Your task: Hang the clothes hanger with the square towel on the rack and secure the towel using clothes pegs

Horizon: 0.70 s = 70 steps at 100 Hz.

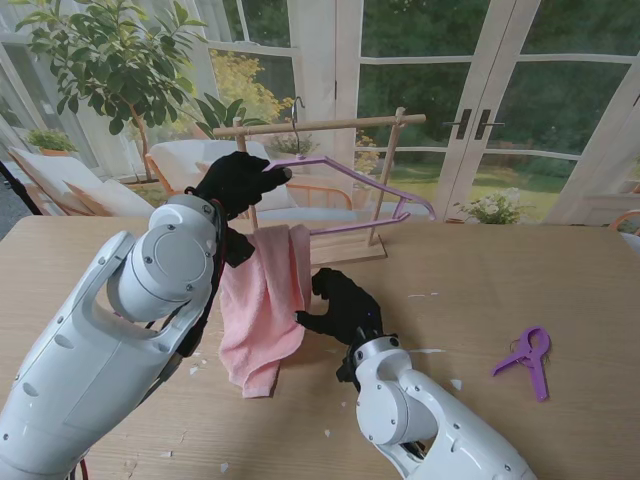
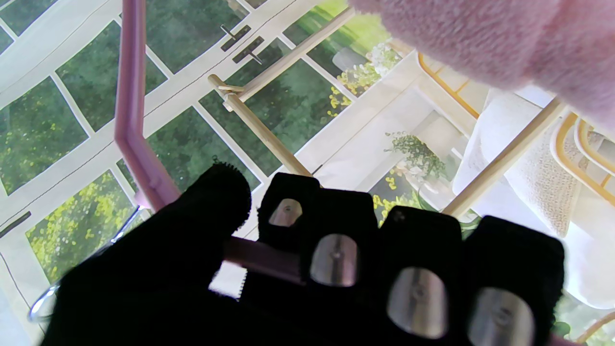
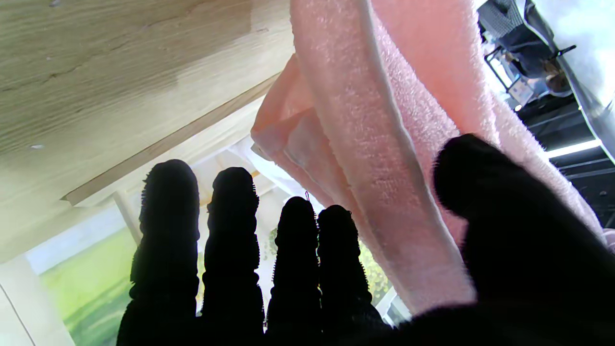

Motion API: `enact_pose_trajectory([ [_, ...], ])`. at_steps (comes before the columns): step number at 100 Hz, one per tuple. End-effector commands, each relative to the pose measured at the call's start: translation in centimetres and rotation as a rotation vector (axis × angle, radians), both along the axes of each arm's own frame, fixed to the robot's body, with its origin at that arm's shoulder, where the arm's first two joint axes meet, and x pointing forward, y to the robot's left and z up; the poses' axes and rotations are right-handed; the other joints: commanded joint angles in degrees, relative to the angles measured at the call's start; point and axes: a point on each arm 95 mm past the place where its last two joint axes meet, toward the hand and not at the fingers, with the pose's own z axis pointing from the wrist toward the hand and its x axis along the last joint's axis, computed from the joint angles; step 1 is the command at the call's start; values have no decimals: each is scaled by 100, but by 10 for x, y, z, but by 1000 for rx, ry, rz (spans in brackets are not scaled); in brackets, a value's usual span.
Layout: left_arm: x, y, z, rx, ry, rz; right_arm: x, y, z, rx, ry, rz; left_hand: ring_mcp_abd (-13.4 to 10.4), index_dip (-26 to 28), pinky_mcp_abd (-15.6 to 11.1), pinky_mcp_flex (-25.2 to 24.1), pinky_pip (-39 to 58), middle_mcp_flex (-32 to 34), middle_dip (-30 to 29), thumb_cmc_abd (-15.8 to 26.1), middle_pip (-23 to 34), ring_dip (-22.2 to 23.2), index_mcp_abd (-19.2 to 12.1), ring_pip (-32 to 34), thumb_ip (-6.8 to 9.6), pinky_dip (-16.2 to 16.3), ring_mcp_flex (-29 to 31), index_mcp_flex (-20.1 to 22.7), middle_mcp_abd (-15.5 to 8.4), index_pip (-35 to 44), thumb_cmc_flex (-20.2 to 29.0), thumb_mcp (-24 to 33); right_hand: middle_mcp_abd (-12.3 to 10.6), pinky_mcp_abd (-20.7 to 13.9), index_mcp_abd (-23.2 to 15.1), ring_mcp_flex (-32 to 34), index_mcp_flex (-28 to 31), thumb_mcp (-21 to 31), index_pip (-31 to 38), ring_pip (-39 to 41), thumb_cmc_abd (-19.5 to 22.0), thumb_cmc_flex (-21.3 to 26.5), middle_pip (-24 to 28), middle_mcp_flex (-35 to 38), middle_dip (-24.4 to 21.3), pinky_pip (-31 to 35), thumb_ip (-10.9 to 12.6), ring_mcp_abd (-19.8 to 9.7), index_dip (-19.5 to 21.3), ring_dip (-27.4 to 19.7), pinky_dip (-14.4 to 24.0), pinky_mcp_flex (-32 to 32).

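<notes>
Pink terry towel [image 1: 262,305] drapes over the purple hanger [image 1: 372,195], its lower end sagging onto the tabletop [image 1: 520,290]. The left hand [image 1: 238,182] is clenched around the hanger's near end, holding it up just below the crossbar of the wooden rack [image 1: 320,126]; the metal hook seems to sit near that bar, though whether it has caught is hard to tell from the stand view. The right hand [image 1: 342,305] moves beside the towel with fingers closing but still grasping nothing, its thumb against the cloth. One purple peg [image 1: 529,358] lies well apart on the right.

The step in hand looks like taking hold of the towel to adjust it on the hanger. Hooking the hanger would go best by lifting the hook over the bar, then lowering it gently and keeping the hanger level so the towel does not slide off. The right hand could steady the cloth before reaching for the peg.
</notes>
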Motion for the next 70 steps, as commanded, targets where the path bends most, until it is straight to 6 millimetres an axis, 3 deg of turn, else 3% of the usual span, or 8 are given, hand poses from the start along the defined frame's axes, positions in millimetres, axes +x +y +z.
enact_pose_trajectory([
  [1,-2,-2,5,-11,0,-13,0,9,2,32,15,3,-53,256,-106,285,1691,263,94,339,241,-33,57,603,161,299,221,180,-314,109,84,-95,-190,-39,-241,225,328,-504,101,134,633,529,89,251,-192,234,285,-96,-73,-162,2946,131],
  [8,-2,-1,5,-10,2,-10,0,11,3,58,10,-7,-67,256,-116,286,1691,274,90,335,240,-41,43,609,164,303,222,185,-330,110,79,-99,-66,195,-634,640,895,-423,315,-28,703,1433,-188,938,-884,118,383,62,-1223,-664,2845,287],
  [11,-2,-1,5,-10,2,-7,-1,10,4,65,6,-9,-64,256,-118,287,1691,278,88,334,239,-43,44,612,166,304,222,186,-325,109,84,-96,46,323,-761,929,1363,-326,153,-173,801,1527,-406,1367,-1204,39,569,144,-1561,-816,2787,392],
  [13,-2,-1,4,-10,2,-6,-1,10,5,70,6,-8,-62,256,-119,287,1691,279,87,330,238,-45,49,613,167,305,221,190,-322,109,88,-96,126,388,-819,1049,1624,131,13,-286,829,1397,-525,1576,-1474,-6,639,195,-1820,-960,2735,427],
  [17,-1,0,4,-9,2,-3,-2,9,6,82,4,-7,-60,256,-121,287,1691,279,85,337,238,-48,46,614,166,306,221,187,-319,106,79,-100,227,496,-878,1228,2019,1165,-182,-487,622,1199,-745,1923,-1779,-95,136,258,-2138,-1131,2650,481],
  [22,-1,1,3,-10,1,2,-4,8,8,89,-2,-2,-59,256,-122,287,1691,279,84,334,237,-51,45,616,168,308,221,188,-318,105,84,-96,259,582,-913,1430,2383,1533,-362,-700,457,1167,-968,2266,-1999,-209,-182,315,-2372,-1262,2567,571],
  [47,4,4,-3,11,1,27,-28,5,28,179,-66,53,-58,256,-119,287,1691,279,81,348,239,-62,38,620,166,301,220,186,-318,102,86,-105,357,558,-450,2204,2910,2096,-230,-501,266,768,-746,3007,-1978,153,-217,391,-2088,-1302,2489,1158],
  [70,6,4,-11,40,1,28,-40,8,65,278,-123,115,-58,256,-127,290,1691,279,78,353,240,-70,32,623,165,288,219,175,-318,103,80,-117,481,489,-272,2409,3022,2056,-139,-134,329,691,-483,3121,-1843,573,-153,421,-1898,-1223,2410,1480],
])
